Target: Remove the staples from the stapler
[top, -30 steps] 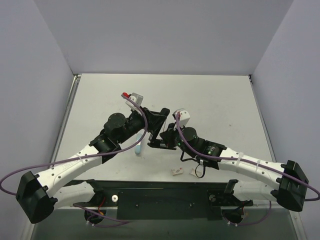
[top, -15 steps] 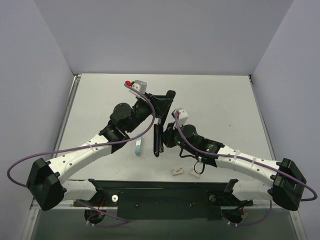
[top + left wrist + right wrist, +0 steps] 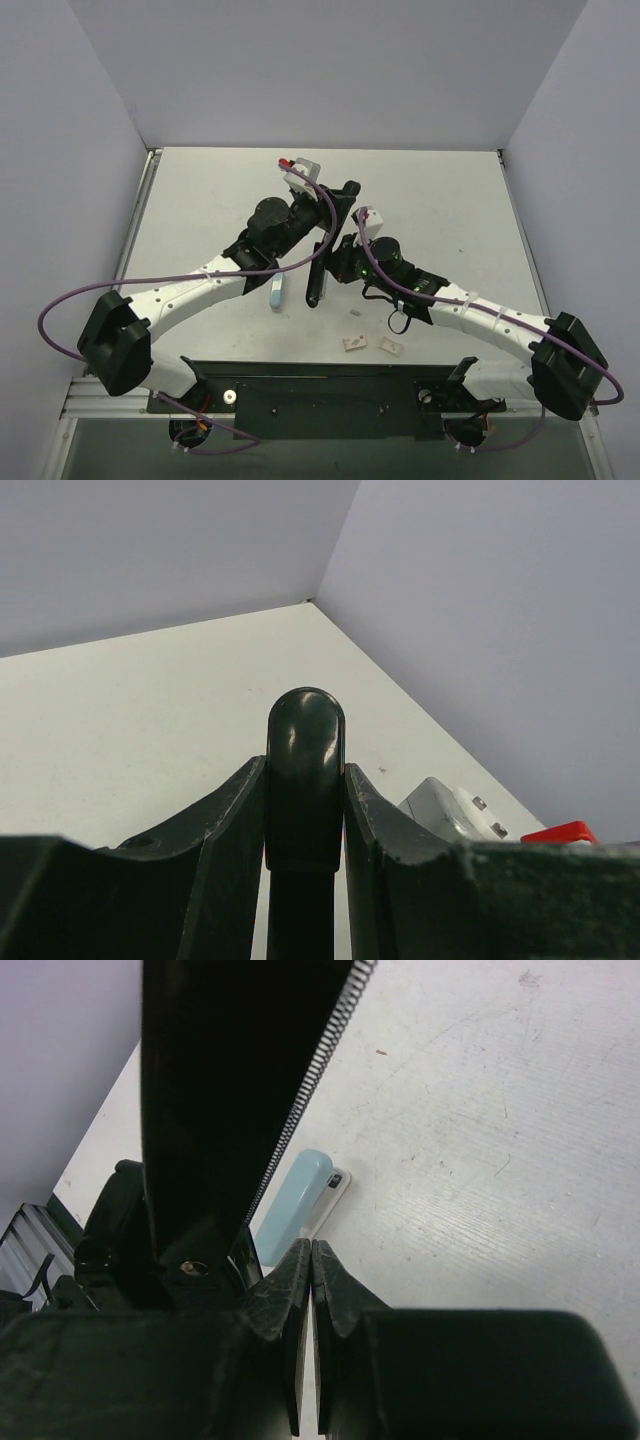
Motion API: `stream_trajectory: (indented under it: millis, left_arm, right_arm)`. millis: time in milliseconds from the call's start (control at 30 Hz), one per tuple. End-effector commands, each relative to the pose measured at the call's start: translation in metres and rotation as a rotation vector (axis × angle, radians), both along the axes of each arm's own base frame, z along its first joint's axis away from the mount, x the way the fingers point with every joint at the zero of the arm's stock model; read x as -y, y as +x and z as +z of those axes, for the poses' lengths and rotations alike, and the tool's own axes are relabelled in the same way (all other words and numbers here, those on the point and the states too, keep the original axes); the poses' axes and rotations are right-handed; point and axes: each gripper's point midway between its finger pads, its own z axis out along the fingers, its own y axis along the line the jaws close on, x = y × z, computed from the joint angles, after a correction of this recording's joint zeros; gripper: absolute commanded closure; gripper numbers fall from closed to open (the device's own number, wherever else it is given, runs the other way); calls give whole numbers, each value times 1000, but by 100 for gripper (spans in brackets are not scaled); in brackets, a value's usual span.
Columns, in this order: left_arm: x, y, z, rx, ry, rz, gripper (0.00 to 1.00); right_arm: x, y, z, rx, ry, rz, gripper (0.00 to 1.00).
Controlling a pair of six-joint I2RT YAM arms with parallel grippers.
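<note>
My left gripper is clamped on the black stapler, its two fingers pressed against either side of the stapler's rounded, glossy end, which pokes out just past the fingertips. From above, the stapler stands around the middle of the table, a long, narrow, all-black thing slanting from that held end, the farther one, down to a near tip that sits low over the table just beside a light-blue object. I cannot tell whether that near tip touches the surface. In my right wrist's view the stapler's body fills the upper left as a dark slab, and a thin coil spring runs bare along its right edge. My right gripper is pressed fully together with nothing between its fingers, and it sits just to the right of the stapler's lower half, close by it, though whether it touches I cannot tell. The light-blue object lies flat on the table to the left of the stapler's near tip; it is small and rounded, on a pale base. Nearer my bases, well apart from the stapler, lie one pale bit and a second pale bit on the table, too small to make out.
</note>
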Motion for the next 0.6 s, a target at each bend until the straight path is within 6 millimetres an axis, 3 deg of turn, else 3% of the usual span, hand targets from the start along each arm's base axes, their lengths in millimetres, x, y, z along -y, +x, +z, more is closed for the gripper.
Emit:
stream_trajectory:
  millis: [0, 200, 567]
  left_arm:
    - [1, 7, 52, 115, -82, 39, 100]
    - [1, 5, 51, 110, -73, 36, 100]
    - [-30, -27, 81, 125, -118, 35, 100]
  right_arm:
    - [-21, -3, 22, 28, 108, 73, 100]
    - [-18, -4, 25, 36, 101, 75, 100]
    - [-1, -10, 46, 67, 91, 48, 100]
